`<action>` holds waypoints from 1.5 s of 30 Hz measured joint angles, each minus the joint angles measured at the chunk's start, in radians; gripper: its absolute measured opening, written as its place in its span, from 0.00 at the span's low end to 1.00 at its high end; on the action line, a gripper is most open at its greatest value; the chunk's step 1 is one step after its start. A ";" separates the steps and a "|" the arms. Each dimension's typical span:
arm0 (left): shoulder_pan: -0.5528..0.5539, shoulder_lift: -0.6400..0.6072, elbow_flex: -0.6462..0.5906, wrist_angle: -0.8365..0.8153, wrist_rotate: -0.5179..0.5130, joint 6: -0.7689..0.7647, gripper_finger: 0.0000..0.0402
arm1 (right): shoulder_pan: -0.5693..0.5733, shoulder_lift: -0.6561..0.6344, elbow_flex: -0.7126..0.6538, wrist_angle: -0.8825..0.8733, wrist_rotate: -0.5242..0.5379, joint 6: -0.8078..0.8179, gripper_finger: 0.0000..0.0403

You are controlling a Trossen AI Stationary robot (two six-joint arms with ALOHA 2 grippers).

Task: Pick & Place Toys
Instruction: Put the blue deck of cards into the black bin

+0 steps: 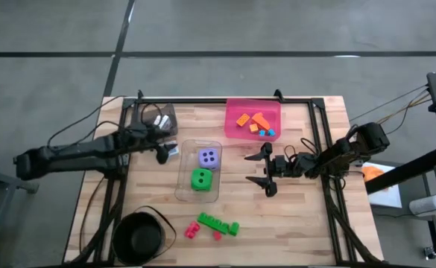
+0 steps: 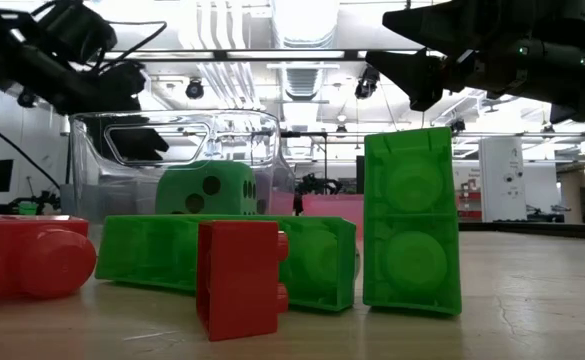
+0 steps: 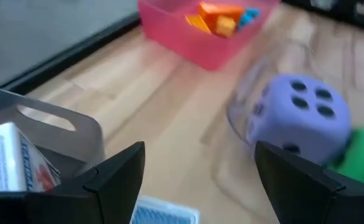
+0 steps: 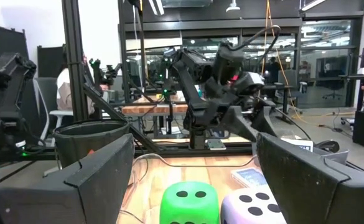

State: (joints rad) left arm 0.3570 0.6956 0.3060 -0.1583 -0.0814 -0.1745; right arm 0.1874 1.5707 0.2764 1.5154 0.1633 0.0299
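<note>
Wooden slats form the table (image 1: 299,216), framed by black rails, with grey floor around it and a workshop visible beyond in the low view. Left gripper (image 1: 163,151): hovering beside the grey bin (image 1: 160,117), which holds a picture card (image 1: 160,120); its fingers are spread with nothing between them, and a blue-backed card (image 1: 174,150) lies on the table just below it. Right gripper (image 1: 263,170): raised over the table between the clear bin (image 1: 182,179) and the right rail, jaws wide apart and empty, facing the clear bin.

Sorted so far, as judged from the layout: the purple die (image 1: 209,157) and the green die (image 1: 200,179) sit inside the clear bin; several orange bricks (image 1: 252,120) and a teal piece (image 1: 268,132) rest in the pink bin (image 1: 276,109).

Apparently left to do: a long green brick (image 1: 213,221), an upright green brick (image 1: 234,228) near its end and two red-pink bricks (image 1: 192,230) remain loose on the table near the front edge, close to the black bowl (image 1: 138,237). The blue-backed card also lies outside any bin. By this reading the task is roughly past its midpoint, with the front cluster and the loose card outstanding. Which bin each remaining piece belongs in cannot be told from the views.
</note>
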 joint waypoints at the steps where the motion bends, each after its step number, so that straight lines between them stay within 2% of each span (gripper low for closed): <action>1: -0.013 0.000 0.014 -0.036 0.000 0.011 0.76 | 0.000 0.000 0.000 0.000 0.000 0.000 0.84; 7: -0.055 0.002 0.076 -0.218 -0.001 0.048 0.76 | 0.000 0.000 0.000 -0.006 0.000 0.000 0.84; 14: -0.058 0.029 0.063 -0.208 -0.004 0.025 0.76 | 0.000 0.000 0.000 -0.007 0.000 0.000 0.84; 27: -0.080 0.287 0.073 -0.198 -0.005 0.042 0.76 | 0.000 0.000 0.000 -0.007 0.000 -0.003 0.84; 31: -0.081 0.331 0.083 -0.198 -0.039 0.067 0.76 | 0.000 0.000 0.000 -0.010 0.000 -0.003 0.84; 37: -0.081 0.362 0.090 -0.197 -0.105 0.065 0.76 | 0.000 0.000 0.000 -0.016 0.000 -0.003 0.84; 45: -0.080 0.353 0.089 -0.200 -0.098 0.043 0.76 | 0.000 0.000 0.000 -0.020 0.000 -0.003 0.84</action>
State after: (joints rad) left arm 0.2768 1.0489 0.3946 -0.3580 -0.1795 -0.1315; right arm 0.1873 1.5707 0.2764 1.4952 0.1635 0.0269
